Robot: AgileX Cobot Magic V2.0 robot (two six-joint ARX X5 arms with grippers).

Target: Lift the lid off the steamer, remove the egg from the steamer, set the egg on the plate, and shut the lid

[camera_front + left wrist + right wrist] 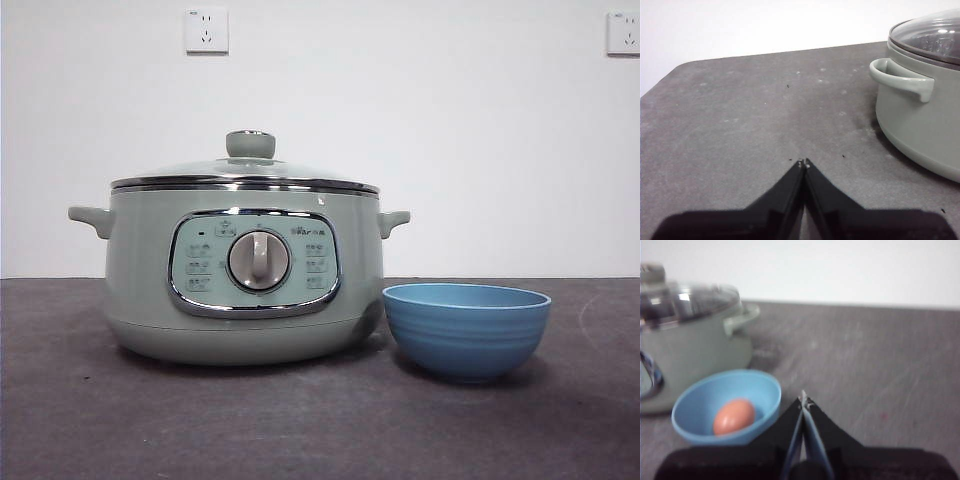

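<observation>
The pale green steamer [245,275] stands on the table with the glass lid [245,175] shut on it. It also shows in the left wrist view [925,110] and the right wrist view [690,340]. The blue plate [466,328], a small bowl, sits right beside the steamer. A brown egg [733,416] lies inside it [700,405]; the front view hides the egg. My left gripper [803,164] is shut and empty over bare table, apart from the steamer's handle [900,80]. My right gripper [803,401] is shut and empty beside the bowl. Neither arm shows in the front view.
The dark grey table [300,420] stretches in front of both things. A white wall with two sockets [206,30] stands behind. The table's far edge and a rounded corner [680,67] show in the left wrist view.
</observation>
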